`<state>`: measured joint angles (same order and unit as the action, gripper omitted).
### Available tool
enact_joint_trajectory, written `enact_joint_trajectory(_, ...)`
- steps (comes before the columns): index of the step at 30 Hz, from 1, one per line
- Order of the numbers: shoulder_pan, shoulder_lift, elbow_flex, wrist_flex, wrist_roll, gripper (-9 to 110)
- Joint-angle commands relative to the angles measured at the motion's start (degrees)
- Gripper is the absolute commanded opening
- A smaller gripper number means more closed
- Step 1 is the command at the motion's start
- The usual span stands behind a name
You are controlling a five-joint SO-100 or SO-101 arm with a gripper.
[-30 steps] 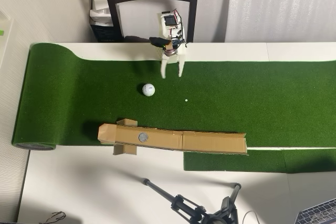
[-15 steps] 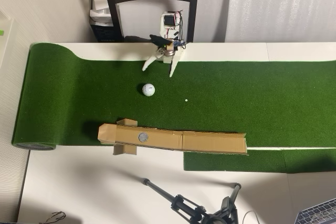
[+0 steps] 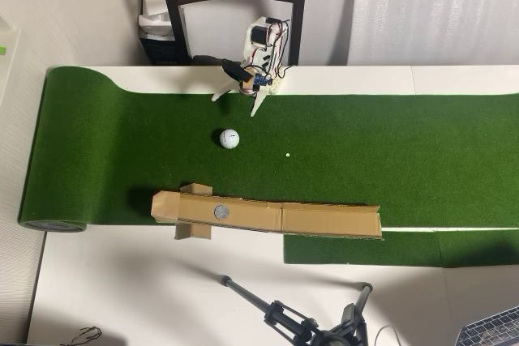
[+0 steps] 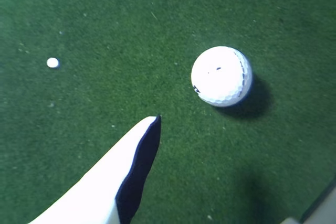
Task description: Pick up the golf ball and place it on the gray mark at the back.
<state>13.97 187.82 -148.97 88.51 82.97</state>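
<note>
On the green turf mat (image 3: 122, 119) that covers the worktop, the golf ball (image 3: 229, 138) sits by itself, out in the open. We can see our pincer (image 3: 236, 103) in the overhead view, up near the top edge of the mat, with its two white fingers spread wide apart and nothing between them. It is near the ball but not touching it.

In the wrist view the golf ball (image 4: 221, 75) is round and white, with lots of little dimples and a small dark mark on it. One white finger (image 4: 121, 174) of our pincer pokes in from the bottom, and the ball is up and to the right of its tip. A tiny white dot (image 4: 52, 62) lies on the turf to the left.

The gray mark (image 3: 220, 211) is a small round spot on a long cardboard ramp (image 3: 324, 219), on the far side of the ball from our arm.

We think the ball is hard, smooth and light, so it could roll away or pop out if we squeeze it off to one side. We should close our fingers on its widest part, right across the middle. We have not picked it up yet.
</note>
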Motion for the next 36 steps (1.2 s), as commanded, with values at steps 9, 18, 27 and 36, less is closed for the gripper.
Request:
enact_joint_trajectory(9,-0.18,-31.82,17.93,-0.53,1.76,54)
enact_joint_trajectory(18,0.44,-44.82,22.32,-0.44,1.93,54)
enact_joint_trajectory(27,0.70,-47.64,22.41,-0.62,7.56,54)
enact_joint_trajectory(36,0.35,-47.46,22.68,-3.96,12.04,54)
